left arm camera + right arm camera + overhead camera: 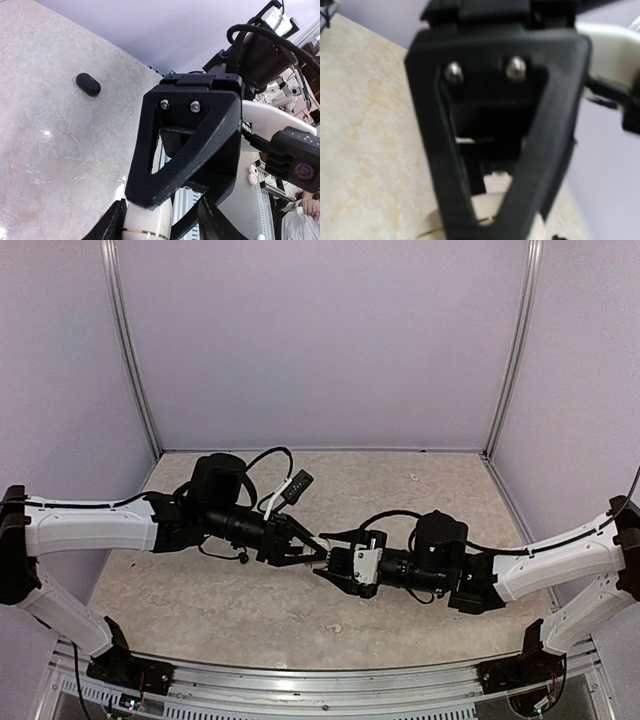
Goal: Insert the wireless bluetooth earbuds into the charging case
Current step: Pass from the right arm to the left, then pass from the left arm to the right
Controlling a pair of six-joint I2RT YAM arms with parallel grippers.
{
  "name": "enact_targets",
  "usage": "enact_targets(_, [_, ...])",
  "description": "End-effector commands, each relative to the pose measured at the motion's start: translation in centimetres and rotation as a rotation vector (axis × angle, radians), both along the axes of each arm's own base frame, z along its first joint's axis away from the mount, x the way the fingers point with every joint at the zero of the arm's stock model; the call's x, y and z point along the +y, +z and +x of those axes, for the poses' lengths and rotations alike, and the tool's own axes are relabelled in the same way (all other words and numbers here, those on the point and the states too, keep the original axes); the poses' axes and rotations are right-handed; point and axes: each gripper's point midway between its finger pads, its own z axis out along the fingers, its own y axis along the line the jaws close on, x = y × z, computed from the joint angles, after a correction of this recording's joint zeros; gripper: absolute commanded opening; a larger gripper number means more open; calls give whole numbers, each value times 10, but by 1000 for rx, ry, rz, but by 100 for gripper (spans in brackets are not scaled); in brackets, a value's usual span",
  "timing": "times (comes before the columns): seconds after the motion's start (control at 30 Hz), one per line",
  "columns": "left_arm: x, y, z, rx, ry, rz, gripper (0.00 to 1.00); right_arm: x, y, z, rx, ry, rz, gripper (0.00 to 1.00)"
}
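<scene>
A white pebble-shaped charging case point(147, 222) with a gold seam is held above the table where the two grippers meet. My left gripper point(318, 554) has its fingers on either side of the case in the left wrist view point(161, 220). My right gripper point(330, 568) faces it. One of its triangular black fingers point(185, 145) covers the top of the case. In the right wrist view the case point(492, 200) shows through the window of a left finger point(440, 150). The right gripper's own fingers do not show there. Two white earbuds lie on the table.
A black pebble-shaped case point(88, 84) lies on the marble-pattern table point(45, 150), beyond the grippers. Purple walls with metal posts point(135, 370) close the cell on three sides. A metal rail point(330, 680) runs along the near edge.
</scene>
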Motion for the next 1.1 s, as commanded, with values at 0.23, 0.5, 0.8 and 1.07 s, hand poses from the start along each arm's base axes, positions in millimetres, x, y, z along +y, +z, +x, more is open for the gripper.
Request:
enact_targets(0.23, [10,26,13,-29,108,-142,36,-10,28,16,30,-109,160,52])
enact_targets(0.5, [9,24,12,-8,100,-160,26,-12,32,20,31,-132,182,52])
enact_targets(0.8, [12,17,14,-73,93,-108,15,-14,24,15,129,-98,131,79])
enact_targets(1.07, [22,1,24,-264,101,50,13,-32,14,1,424,36,10,69])
